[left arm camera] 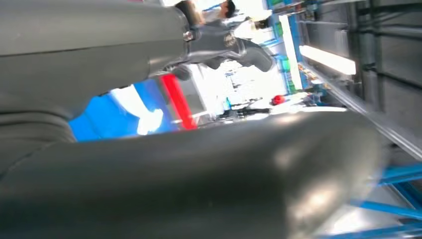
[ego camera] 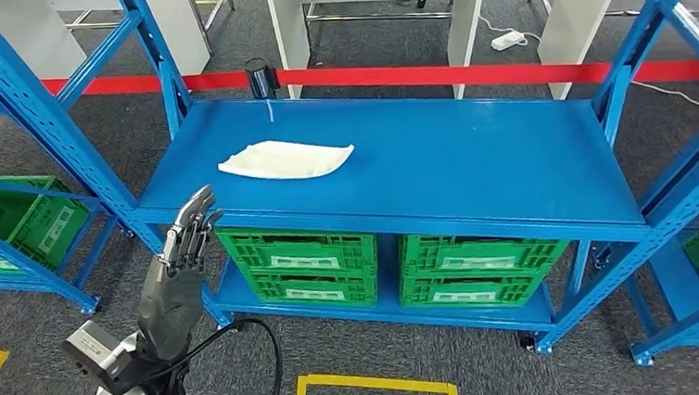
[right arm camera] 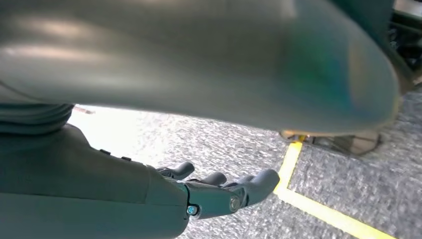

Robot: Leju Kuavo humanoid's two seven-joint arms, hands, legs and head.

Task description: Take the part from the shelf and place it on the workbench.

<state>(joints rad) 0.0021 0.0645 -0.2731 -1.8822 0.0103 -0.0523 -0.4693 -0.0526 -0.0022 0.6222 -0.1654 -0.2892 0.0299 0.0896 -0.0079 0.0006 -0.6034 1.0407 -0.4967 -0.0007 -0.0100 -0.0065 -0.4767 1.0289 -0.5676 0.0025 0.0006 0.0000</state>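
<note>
Grey carpet floor [ego camera: 487,355] with yellow tape lines [ego camera: 374,384]. Blue shelf [ego camera: 473,156] fills the head view, its top deck wide and flat, blue uprights at both ends. More blue racks stand to either side, the left one holding a green crate [ego camera: 13,221]. Red barrier strip [ego camera: 504,71] runs just behind the shelf's far edge; white tables [ego camera: 376,10] stand beyond it.

Lower deck carries four green crates [ego camera: 299,262] in two stacks side by side, near its front edge.

Part [ego camera: 285,159]: white, flat, elongated, slightly curved with pointed ends, lying flat on the top deck toward the left end, midway between front and back edges. Nothing touches it. The rest of the top deck to its right is bare blue.

Left hand [ego camera: 180,265] raised in front of the shelf's front-left corner, above deck level, fingers straight and close together, holding nothing, apart from the part.

Right hand [right arm camera: 209,191] hangs over the carpet near a yellow line, fingers [right arm camera: 259,181] loosely extended and slightly curled, holding nothing.
</note>
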